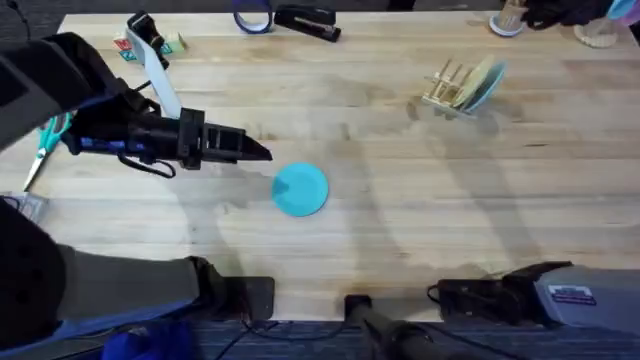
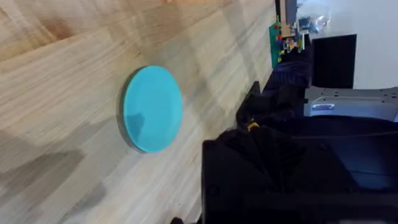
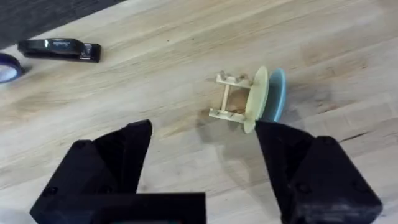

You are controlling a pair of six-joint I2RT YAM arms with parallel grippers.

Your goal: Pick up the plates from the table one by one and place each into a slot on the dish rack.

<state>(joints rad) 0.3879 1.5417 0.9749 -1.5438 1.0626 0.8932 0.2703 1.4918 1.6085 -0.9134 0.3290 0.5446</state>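
Plates: we see one turquoise plate (image 1: 300, 189) lying flat on the table (image 1: 400, 230), near the middle and toward the front edge. In the left wrist view the same turquoise plate (image 2: 152, 109) lies alone on the bare wood.
Plates in the rack: we see a cream-yellow plate (image 3: 256, 99) and a blue plate (image 3: 275, 94) standing on edge in the dish rack (image 3: 231, 97), side by side. The cream one is nearer the pegs.
Dish rack: we see it far back on the right side of the table (image 1: 446, 88), well apart from the flat turquoise plate.
Left arm: we see it reach in from the left, stretched out low and level over the table. Its left gripper (image 1: 262, 152) points toward the turquoise plate and stops just beside it, up and to the left, not touching it. We cannot tell if its fingers are apart or together.
Right arm: we see it folded down at the front right edge of the table. The right gripper (image 3: 202, 134) has its two black fingers wide apart with nothing between them, looking toward the rack.
Other things: we see a black stapler (image 1: 306, 20) and a blue tape roll (image 1: 253, 16) at the back edge, and scissors (image 1: 45, 145) at the left. Nothing lies between the turquoise plate and the rack.
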